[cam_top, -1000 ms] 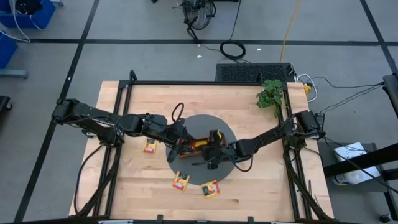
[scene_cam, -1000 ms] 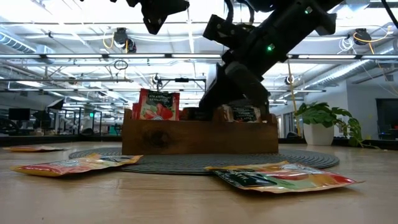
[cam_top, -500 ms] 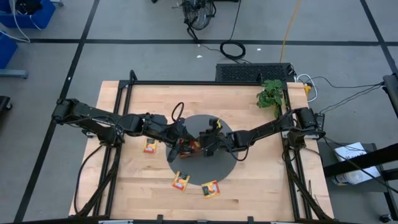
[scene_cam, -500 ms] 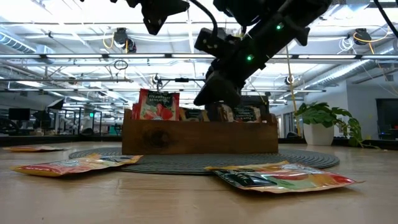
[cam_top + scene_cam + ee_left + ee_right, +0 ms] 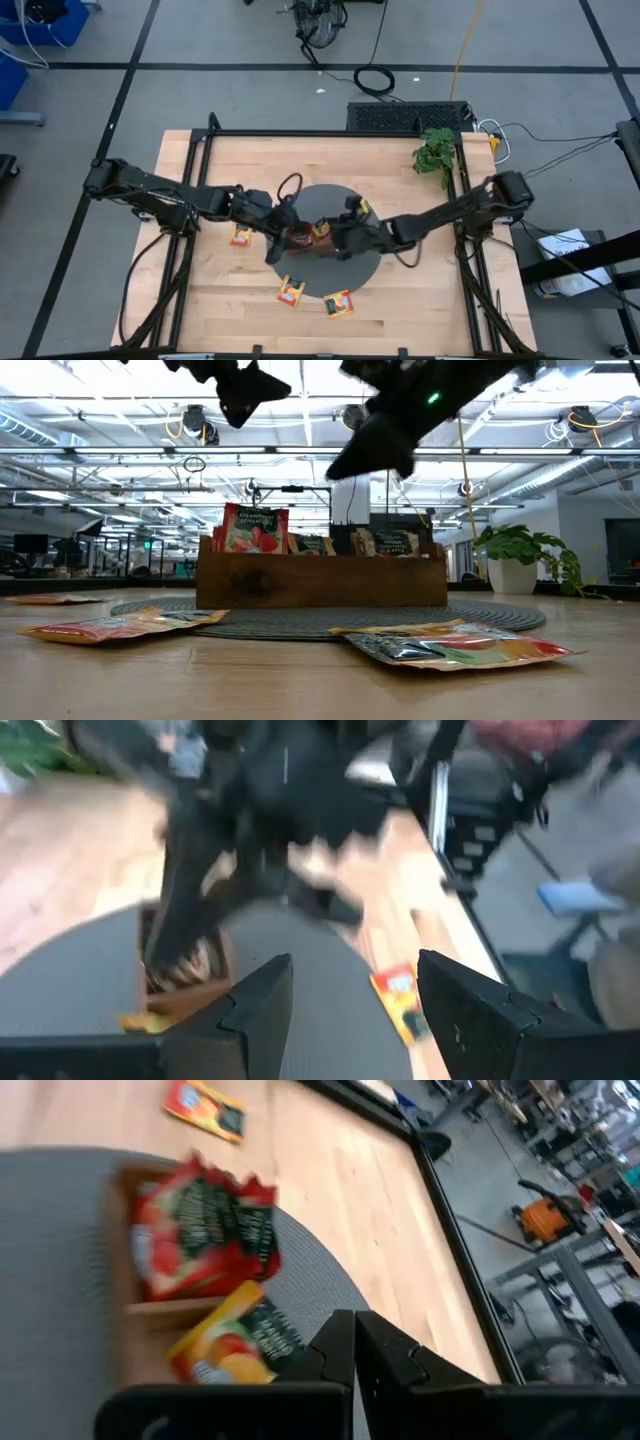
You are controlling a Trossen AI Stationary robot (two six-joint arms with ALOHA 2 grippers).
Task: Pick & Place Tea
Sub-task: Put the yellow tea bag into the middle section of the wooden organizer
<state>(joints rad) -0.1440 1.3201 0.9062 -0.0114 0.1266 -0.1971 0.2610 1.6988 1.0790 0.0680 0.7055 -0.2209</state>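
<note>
The brown wooden tray (image 5: pixel 303 240) (image 5: pixel 320 580) stands on a round grey mat (image 5: pixel 335 205). Tea packets stand in it: red ones (image 5: pixel 200 1230) (image 5: pixel 255 528), an orange-yellow one (image 5: pixel 235 1345) and dark-printed ones (image 5: pixel 390 542). Three more packets lie flat on the table (image 5: pixel 240 236) (image 5: pixel 290 293) (image 5: pixel 339 304). My left gripper (image 5: pixel 355 1010) (image 5: pixel 276 240) is open and empty, above the tray's left end. My right gripper (image 5: pixel 353 1350) (image 5: pixel 337 240) is shut and empty, above the tray's right part, well clear of it in the low view (image 5: pixel 375 445).
A potted plant (image 5: pixel 435 152) (image 5: pixel 520 555) stands at the table's far right corner. A black frame (image 5: pixel 300 133) rims the table. The two grippers hang close together over the tray. Bare wood lies near the left and right edges.
My right gripper has risen from low among the packets in the tray to well above it, ending a little toward the table's far edge. My left gripper has shifted slightly toward the near edge. The packets on the table have not moved.
</note>
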